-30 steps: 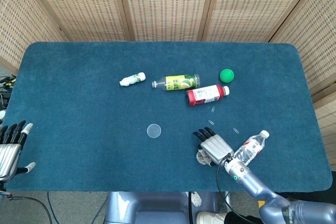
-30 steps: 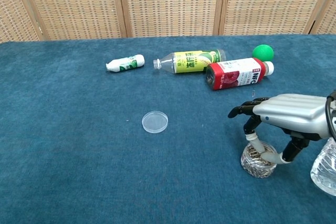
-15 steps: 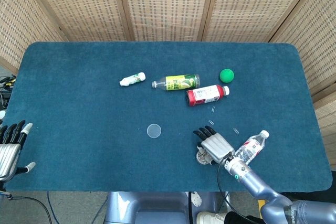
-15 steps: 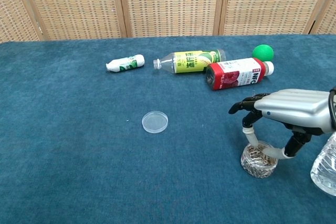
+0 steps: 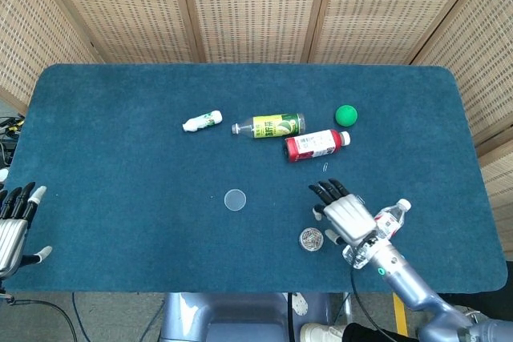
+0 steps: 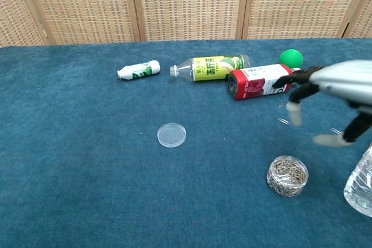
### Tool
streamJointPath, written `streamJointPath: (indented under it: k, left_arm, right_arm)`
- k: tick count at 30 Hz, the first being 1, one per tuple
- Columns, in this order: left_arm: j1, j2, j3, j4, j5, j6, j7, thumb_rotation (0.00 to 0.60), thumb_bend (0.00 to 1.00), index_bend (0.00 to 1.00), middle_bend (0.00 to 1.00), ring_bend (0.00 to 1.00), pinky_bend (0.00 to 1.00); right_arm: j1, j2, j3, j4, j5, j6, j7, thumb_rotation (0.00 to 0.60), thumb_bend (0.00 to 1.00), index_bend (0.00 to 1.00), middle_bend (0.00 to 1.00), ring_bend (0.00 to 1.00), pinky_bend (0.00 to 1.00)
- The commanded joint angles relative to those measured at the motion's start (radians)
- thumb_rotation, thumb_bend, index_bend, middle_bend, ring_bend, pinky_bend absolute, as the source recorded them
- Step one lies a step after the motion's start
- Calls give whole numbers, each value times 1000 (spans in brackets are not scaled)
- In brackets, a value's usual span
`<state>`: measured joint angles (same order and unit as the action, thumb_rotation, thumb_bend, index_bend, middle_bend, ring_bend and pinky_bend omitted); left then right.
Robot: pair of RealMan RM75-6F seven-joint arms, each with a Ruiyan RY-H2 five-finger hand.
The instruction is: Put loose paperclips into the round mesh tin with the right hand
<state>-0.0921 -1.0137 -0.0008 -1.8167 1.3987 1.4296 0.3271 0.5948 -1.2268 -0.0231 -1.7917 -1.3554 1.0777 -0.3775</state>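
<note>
**Right hand spread above the cloth, tin sitting beside it**

From the head view, the right hand [image 5: 346,215] hangs over the blue table [image 5: 120,134] with fingers apart, holding nothing. The round mesh tin [image 5: 311,239] sits just to its near left, apart from it. One loose paperclip [image 5: 325,167] lies just near of the red bottle [image 5: 317,145]. At the far left edge the left hand [image 5: 14,226] hovers with fingers spread, empty. A clear water bottle [image 5: 389,219] lies right of the right hand.

From the chest view, the right hand [image 6: 331,94] hovers raised and open, blurred. The tin [image 6: 287,175], full of clips, stands near of it. A paperclip [image 6: 283,121] lies on the cloth below the fingers
</note>
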Motion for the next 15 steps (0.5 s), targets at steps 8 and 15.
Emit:
streamJointPath:
  k: [8,15]
  left_arm:
    - [24,-3,7,4,70,64,2,600,52,0,0,0,0]
    - [42,2,10,9,110,103,-28,600,52,0,0,0,0]
  right_arm:
    - [-312,111,-47,144,-174,447,189,600,0,7,0,0,0]
    - [-375,85,-13,167,-148,505,190,600,0,0,0,0,0]
